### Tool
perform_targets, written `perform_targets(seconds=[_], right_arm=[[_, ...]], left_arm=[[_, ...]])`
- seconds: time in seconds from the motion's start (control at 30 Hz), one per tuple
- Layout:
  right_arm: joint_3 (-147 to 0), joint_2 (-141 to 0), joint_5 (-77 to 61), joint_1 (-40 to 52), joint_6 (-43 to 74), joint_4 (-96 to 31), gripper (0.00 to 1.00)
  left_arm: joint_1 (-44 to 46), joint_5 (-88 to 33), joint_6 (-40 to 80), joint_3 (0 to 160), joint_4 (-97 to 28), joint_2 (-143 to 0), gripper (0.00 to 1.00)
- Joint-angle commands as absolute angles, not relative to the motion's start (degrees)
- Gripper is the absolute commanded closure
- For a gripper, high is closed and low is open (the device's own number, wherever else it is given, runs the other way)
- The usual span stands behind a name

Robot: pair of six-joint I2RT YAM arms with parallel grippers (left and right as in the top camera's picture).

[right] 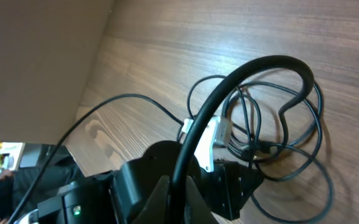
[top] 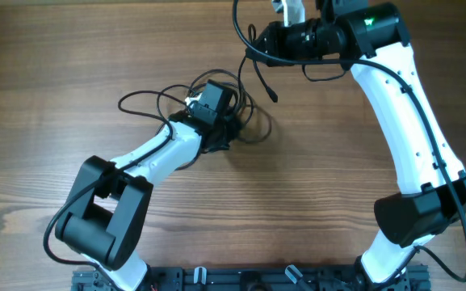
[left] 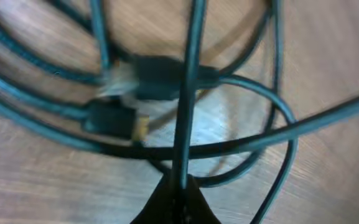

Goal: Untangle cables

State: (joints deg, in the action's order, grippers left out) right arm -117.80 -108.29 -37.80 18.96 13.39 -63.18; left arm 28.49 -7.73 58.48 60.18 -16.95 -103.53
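**Both end effectors clamped on strands of the tangle**

The cables (right: 261, 147) lay in a loose knot of overlapping loops on the wooden counter (top: 71, 48), a little left of centre toward the far side. One long loop trailed out to the left of the knot.

The left arm (top: 156, 153) reached diagonally up from the near edge, and its wrist sat directly over the knot. The left end effector (left: 180, 186) had its fingers pressed together on a single thin strand. In the left wrist view that strand ran straight up the frame and crossed over several other cords. Just behind it lay two connectors, a dark plug (left: 160, 78) with a pale tip pointing left and a second plug (left: 114, 119) with a gold-coloured tip. Both rested on the counter among the loops. The close view was blurred, so I could not tell which cord each plug belonged to.

The right arm (top: 402, 105) curved up the right side and bent leftward at the far edge. The right end effector (right: 178, 186) was also closed on a strand, holding it above the counter. From the grip this strand arched up and over. In the overhead view a free end (top: 274, 99) hung just to the right of the knot.
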Motion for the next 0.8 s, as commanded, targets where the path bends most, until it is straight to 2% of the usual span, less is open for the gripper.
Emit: perform_targets(seconds=[0.0, 0.17, 0.33, 0.6, 0.77], right_arm=[[-118.39, -106.17, -32.73, 18.98, 12.62, -64.71, 0.96], [-118.39, -106.17, -30.68, 16.84, 15.03, -65.54, 0.96], [-118.39, -106.17, -31.09, 15.49, 14.96, -66.5, 0.96], [-118.39, -106.15, -28.03, 15.16, 13.23, -71.42, 0.96], [-118.67, -104.79, -27.94, 13.39, 10.2, -72.25, 0.96]], left_arm=[[27.86, -6.52, 50.81, 61.04, -16.29, -99.66, 0.96], [24.01, -6.31, 43.42, 63.02, -20.91, -82.04, 0.96], [13.61, -4.99, 40.49, 63.02, -25.61, -68.38, 0.96], [-1.54, -0.12, 44.01, 63.02, -23.38, -69.49, 0.96], [-8.69, -4.89, 46.37, 63.02, -25.76, -72.62, 0.96]])
